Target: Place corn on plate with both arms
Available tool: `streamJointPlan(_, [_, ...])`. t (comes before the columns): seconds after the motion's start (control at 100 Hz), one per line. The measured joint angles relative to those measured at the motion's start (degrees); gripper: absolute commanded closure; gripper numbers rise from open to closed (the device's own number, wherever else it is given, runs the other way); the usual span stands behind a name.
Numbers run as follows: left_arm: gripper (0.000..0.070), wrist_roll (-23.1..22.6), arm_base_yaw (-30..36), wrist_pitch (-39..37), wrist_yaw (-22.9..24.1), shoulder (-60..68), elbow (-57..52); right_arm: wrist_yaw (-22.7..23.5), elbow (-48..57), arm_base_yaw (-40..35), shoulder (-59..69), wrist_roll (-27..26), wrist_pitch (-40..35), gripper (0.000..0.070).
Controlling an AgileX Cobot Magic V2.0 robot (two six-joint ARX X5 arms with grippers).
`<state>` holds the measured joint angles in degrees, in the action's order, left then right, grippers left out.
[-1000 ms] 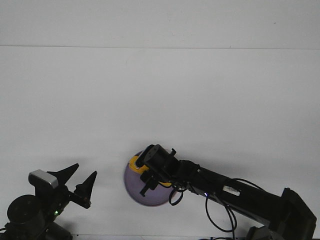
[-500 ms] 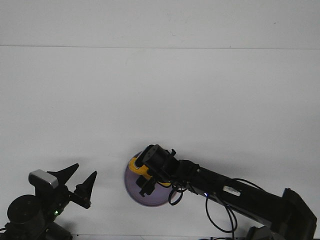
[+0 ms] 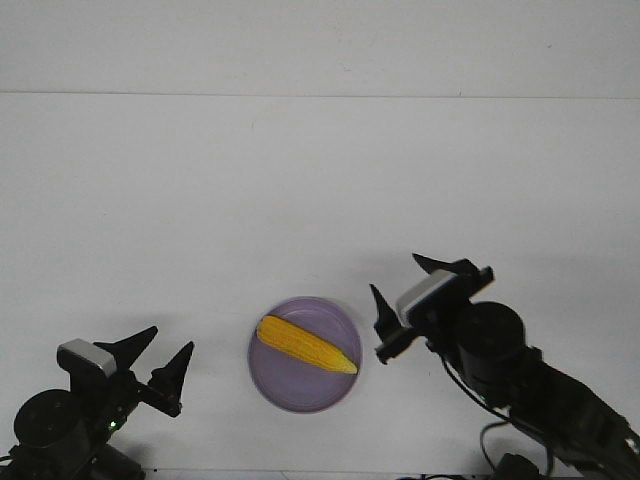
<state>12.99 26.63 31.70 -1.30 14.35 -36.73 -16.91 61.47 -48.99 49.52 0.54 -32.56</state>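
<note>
The yellow corn cob point(image 3: 305, 345) lies on the round lavender plate point(image 3: 290, 390) near the table's front edge, its pointed end toward the right. My right gripper point(image 3: 408, 283) is open and empty, raised to the right of the plate and apart from it. My left gripper point(image 3: 162, 353) is open and empty at the front left, to the left of the plate.
The white table point(image 3: 320, 200) stretches back to a white wall point(image 3: 320, 45). The right arm's black body and cables point(image 3: 540, 395) fill the front right corner. The left arm's base point(image 3: 50, 425) sits in the front left corner.
My right gripper has let go of the corn, lifted off the plate and pulled back to the right. The corn now lies uncovered on the plate. The left arm has not moved.
</note>
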Motion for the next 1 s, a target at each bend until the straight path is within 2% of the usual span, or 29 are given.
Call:
streamJointPlan(0.22, [0.0247,-0.04,0.0,-0.37,0.0,0.0,0.0,-1.33,-14.53,2.08,-17.2,0.48,-1.31,0.0202])
streamJointPlan(0.26, [0.0271,-0.04,0.0,-0.37,0.0,0.0,0.0,-1.33,-16.76,2.08,-19.5,0.48,-1.55,0.0227])
streamJointPlan(0.29, [0.0328,-0.04,0.0,-0.37,0.0,0.0,0.0,-1.33,-18.16,2.08,-20.96,0.42,-1.62,0.0298])
streamJointPlan(0.31, [0.0393,-0.09,0.0,-0.37,0.0,0.0,0.0,-1.33,-18.95,2.08,-21.84,0.28,-1.62,0.0379])
streamJointPlan(0.36, [0.0641,-0.22,0.0,-0.37,0.0,0.0,0.0,-1.31,-20.22,2.08,-23.67,0.0,-1.92,0.0665])
streamJointPlan(0.37, [0.0699,-0.24,0.0,-0.37,0.0,0.0,0.0,-1.29,-20.37,2.08,-23.98,-0.09,-2.05,0.07])
streamJointPlan(0.41, [0.0677,-0.22,0.0,-0.35,0.0,0.0,0.0,-1.16,-20.5,2.08,-24.87,-0.15,-2.84,0.0682])
streamJointPlan(0.44, [0.0696,-0.2,0.0,-0.33,0.0,0.0,0.0,-1.16,-20.5,2.08,-25.33,-0.11,-2.95,0.0684])
streamJointPlan(1.0, [0.0685,-0.46,0.0,-1.2,0.02,0.0,0.02,-1.14,-20.5,2.08,-25.77,-0.31,-0.59,0.0684])
